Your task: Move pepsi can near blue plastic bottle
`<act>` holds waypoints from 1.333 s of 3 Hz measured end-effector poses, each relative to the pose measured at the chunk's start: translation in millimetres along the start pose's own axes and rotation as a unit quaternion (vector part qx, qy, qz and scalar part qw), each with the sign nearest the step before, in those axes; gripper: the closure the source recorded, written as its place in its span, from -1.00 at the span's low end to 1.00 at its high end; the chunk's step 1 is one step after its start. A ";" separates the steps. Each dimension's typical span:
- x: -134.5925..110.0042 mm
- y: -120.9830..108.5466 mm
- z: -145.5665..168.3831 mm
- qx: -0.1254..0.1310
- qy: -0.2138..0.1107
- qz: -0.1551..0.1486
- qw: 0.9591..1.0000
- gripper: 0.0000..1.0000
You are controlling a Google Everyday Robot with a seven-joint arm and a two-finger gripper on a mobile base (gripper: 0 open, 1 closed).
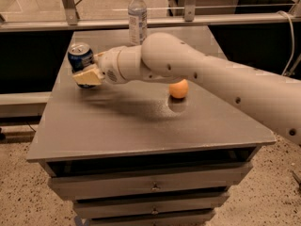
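Observation:
The pepsi can (79, 55) is dark blue with a silver top and stands upright near the left edge of the grey table (141, 126). The blue plastic bottle (137, 15) is clear with a white cap and a pale label, and stands upright at the table's far edge, to the right of the can and behind it. My gripper (84, 73) reaches in from the right on the white arm (197, 74). It is right at the can's lower front side and hides the can's bottom. Can and bottle stand well apart.
An orange ball-like fruit (178, 89) lies mid-table, just under the arm. The table is a drawer cabinet; its left edge is close to the can. A metal railing (188, 20) runs behind the table's far edge.

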State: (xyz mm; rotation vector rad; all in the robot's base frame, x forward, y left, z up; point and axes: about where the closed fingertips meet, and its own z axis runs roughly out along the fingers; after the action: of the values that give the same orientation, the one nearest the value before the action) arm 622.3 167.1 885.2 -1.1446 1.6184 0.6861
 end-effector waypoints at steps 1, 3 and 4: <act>2.5 -26.3 -62.2 0.017 -0.002 -0.003 1.000 1.00; -0.5 -42.9 -76.5 0.044 0.006 -0.019 0.999 1.00; -10.1 -81.8 -111.4 0.091 0.019 -0.045 0.995 1.00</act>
State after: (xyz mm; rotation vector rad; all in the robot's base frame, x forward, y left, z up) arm 653.3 43.8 940.3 -1.0949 1.6152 0.4522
